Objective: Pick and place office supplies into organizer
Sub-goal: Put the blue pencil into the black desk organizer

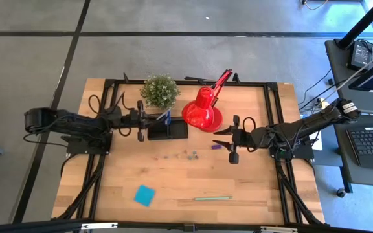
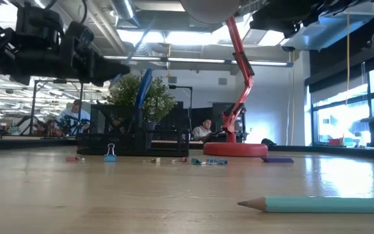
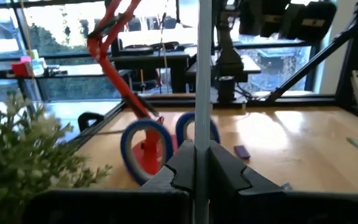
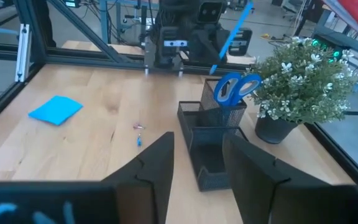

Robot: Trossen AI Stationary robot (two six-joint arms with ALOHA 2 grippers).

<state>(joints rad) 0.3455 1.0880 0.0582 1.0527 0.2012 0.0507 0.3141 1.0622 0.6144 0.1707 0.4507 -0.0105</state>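
A red desk lamp and a small green potted plant stand side by side at the far edge of the wooden tabletop, inside black frame rails.

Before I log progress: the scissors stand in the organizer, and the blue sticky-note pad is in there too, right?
Not quite. The scissors do stand in the organizer, but the blue sticky-note pad lies on the bare table, well apart from it, as the high view shows.
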